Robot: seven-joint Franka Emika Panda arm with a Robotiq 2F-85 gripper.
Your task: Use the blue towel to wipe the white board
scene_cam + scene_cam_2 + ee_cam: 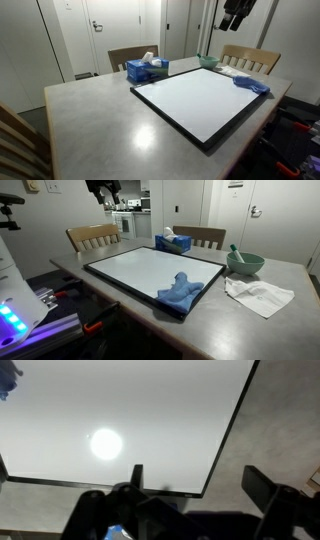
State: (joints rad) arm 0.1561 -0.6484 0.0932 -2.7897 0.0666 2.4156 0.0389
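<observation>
Gripper (198, 488): fingers (262, 488) fully apart, nothing held, hovering over white board (120, 420). Blue towel (180, 290): crumpled heap, on board edge nr corner.

The blue towel (181, 290) (bunched) lies on the white board (138, 266)

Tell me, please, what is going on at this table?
A robot arm is set up to wipe, but nothing is being handled yet. Its gripper hangs open and empty, well above the large glossy white board with a thin black frame. The small crumpled blue towel lies untouched on one corner of that board. Beside the board on the grey table are a blue tissue box, a green bowl and a white cloth.
</observation>
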